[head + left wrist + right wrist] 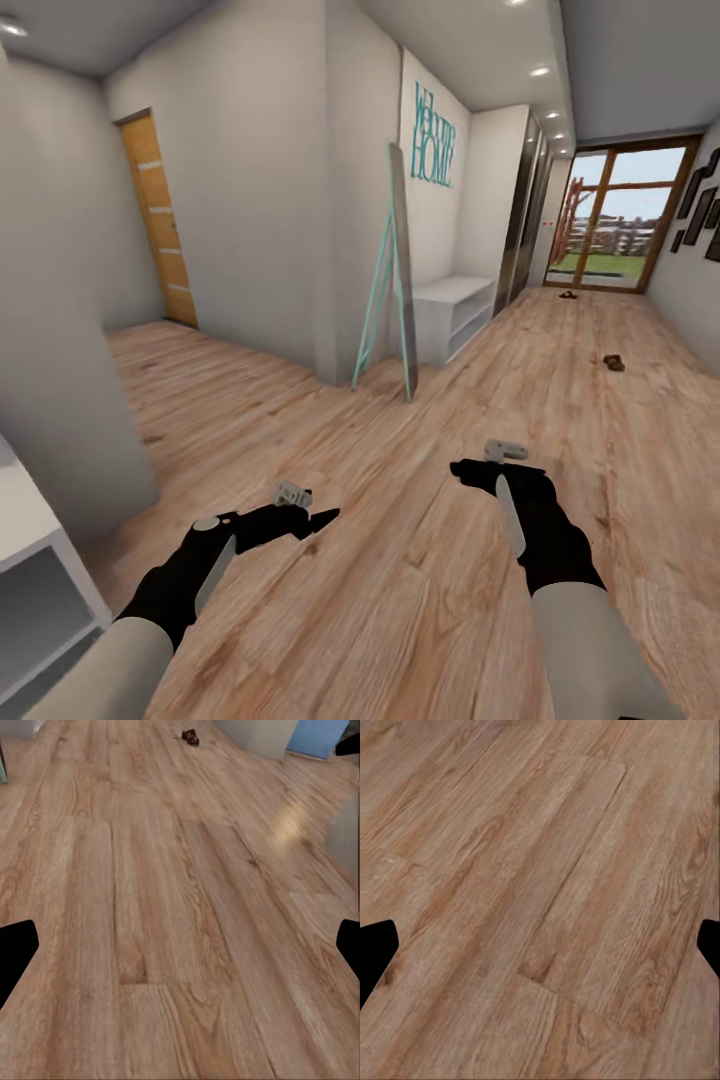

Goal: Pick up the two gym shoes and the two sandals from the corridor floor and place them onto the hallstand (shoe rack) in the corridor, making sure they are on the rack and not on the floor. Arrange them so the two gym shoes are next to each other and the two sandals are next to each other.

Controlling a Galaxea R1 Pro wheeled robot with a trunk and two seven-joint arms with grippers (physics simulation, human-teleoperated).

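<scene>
The white hallstand (455, 310) stands against the left wall down the corridor, its flat top bare. One brown sandal (613, 362) lies on the wood floor (420, 600) to the right, and it is also seen far off in the left wrist view (190, 736). A second brown sandal (568, 295) lies near the glass door. The gym shoes are out of view. My left gripper (312, 520) and right gripper (468, 470) hover low over bare planks. Both are open and hold nothing; their dark fingertips (15, 949) (375, 945) stand wide apart.
A teal-framed standing mirror (398, 280) leans by the wall corner in front of the hallstand. A tall mirrored wardrobe (525, 210) follows it. A wooden door (160, 225) is at the left, and a white shelf unit (40, 580) sits close at my lower left.
</scene>
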